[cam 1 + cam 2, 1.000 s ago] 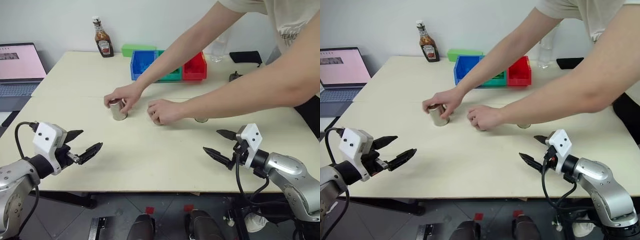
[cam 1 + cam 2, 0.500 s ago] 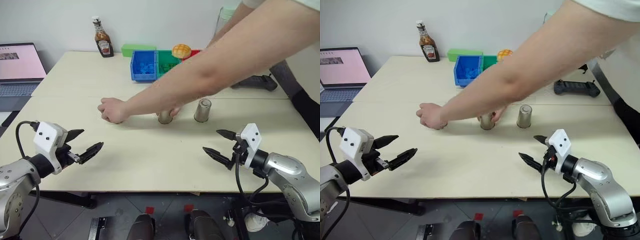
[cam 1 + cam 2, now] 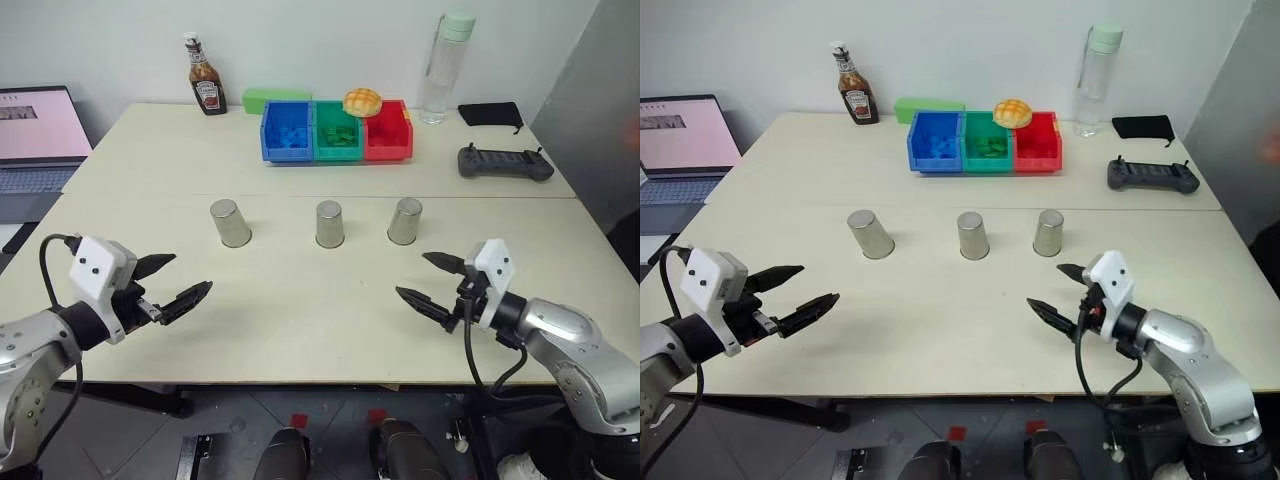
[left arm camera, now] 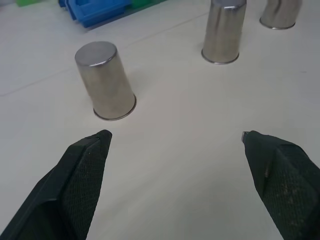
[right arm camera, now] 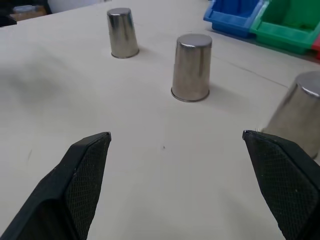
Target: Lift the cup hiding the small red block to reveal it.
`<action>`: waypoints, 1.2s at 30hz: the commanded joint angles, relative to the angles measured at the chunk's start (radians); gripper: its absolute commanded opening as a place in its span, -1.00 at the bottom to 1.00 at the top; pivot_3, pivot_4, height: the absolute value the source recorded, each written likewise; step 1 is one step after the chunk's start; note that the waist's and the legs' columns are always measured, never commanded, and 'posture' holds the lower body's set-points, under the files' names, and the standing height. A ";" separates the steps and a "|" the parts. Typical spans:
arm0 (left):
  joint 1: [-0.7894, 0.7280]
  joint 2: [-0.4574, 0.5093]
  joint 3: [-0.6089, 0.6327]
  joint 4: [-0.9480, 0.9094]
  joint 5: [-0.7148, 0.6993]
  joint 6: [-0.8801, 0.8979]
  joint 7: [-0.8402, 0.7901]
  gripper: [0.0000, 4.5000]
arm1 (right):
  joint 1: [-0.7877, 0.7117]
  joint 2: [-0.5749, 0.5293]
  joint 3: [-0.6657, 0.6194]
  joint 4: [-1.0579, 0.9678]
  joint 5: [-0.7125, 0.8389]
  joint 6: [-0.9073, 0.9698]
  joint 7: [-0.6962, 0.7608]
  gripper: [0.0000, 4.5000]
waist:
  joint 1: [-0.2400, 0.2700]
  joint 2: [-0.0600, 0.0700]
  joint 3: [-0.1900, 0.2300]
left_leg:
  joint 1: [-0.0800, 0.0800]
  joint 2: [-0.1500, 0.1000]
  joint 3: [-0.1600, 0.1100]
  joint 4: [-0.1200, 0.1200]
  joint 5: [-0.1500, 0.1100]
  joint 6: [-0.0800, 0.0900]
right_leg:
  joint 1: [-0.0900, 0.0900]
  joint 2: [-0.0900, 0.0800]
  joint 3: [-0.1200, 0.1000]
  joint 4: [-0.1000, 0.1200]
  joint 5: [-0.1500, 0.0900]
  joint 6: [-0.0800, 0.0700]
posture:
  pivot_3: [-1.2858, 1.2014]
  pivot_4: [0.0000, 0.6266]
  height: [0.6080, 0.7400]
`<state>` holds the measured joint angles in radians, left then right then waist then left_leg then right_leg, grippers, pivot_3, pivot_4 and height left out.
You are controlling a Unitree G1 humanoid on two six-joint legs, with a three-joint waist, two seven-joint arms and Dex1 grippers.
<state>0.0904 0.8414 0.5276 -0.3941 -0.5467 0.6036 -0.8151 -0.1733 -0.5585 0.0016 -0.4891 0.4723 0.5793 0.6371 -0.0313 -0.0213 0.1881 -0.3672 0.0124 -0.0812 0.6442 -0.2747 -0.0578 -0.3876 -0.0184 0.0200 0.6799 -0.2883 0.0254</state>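
Three small shiny silver metal tumblers stand upside down in a row across the middle of the pale wooden bench (image 3: pixel 300 320): the left cup (image 3: pixel 230 222), the middle cup (image 3: pixel 330 224) and the right cup (image 3: pixel 405 221), well apart from one another. They look alike; nothing marks which one covers the small red block, and the block itself is hidden.

Left gripper (image 3: pixel 172 285) hovers over the near-left part of the bench, its two black fingers spread wide and empty, pointing toward the left cup without touching it. In the left wrist view the left cup sits beyond the left finger's tip; the right cup there is cut off by the frame edge.

Right gripper (image 3: pixel 432 280) hovers near the bench's front right, fingers likewise wide apart, holding nothing, aimed toward the cups. In the right wrist view the right cup is blurred and partly cut off behind one finger.

At the far side: a row of blue, green and red plastic bins (image 3: pixel 336 131), contents too small to make out, with a round yellow-orange bun-like thing (image 3: pixel 362 101) resting on top. A brown sauce bottle (image 3: pixel 206 75) stands far left, a clear water bottle with pale green cap (image 3: pixel 442 66) far right, and a dark handheld controller (image 3: pixel 503 162) lies on the right. An open laptop (image 3: pixel 35 135) is cut off at the left edge.
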 commanded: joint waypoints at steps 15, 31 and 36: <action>-0.053 0.035 -0.077 -0.105 -0.069 0.044 -0.014 0.98 | -0.453 0.268 0.193 0.359 -0.203 0.092 -0.198 1.00 | -0.001 0.001 0.000 | -0.002 0.000 0.000 -0.001 0.000 0.000 | -0.002 0.000 0.000 0.000 0.003 -0.005 | 0.03 -0.52 1.00; -0.082 0.019 -0.073 -0.088 -0.080 0.047 0.016 0.98 | -0.738 0.481 0.151 0.965 -0.288 -0.116 -0.217 1.00 | -0.006 0.001 0.001 | -0.002 -0.001 0.000 -0.001 0.000 0.000 | -0.003 0.000 -0.001 0.000 0.003 -0.005 | 0.03 -0.52 1.00; -0.074 0.019 -0.062 -0.079 -0.080 0.040 0.021 0.98 | -0.788 0.517 0.142 1.106 -0.305 -0.189 -0.182 1.00 | -0.007 0.001 0.001 | -0.003 -0.001 0.000 -0.002 0.000 0.000 | -0.003 0.000 0.000 0.000 0.003 -0.006 | 0.03 -0.52 1.00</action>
<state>0.0168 0.8587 0.4338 -0.4641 -0.6195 0.6515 -0.7969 -0.9254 -0.0525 0.1588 0.5991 0.1761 0.4408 0.4360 -0.0388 -0.0200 0.1888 -0.3700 0.0115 -0.0809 0.6424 -0.2747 -0.0578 -0.3908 -0.0183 0.0198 0.6803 -0.2851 0.0199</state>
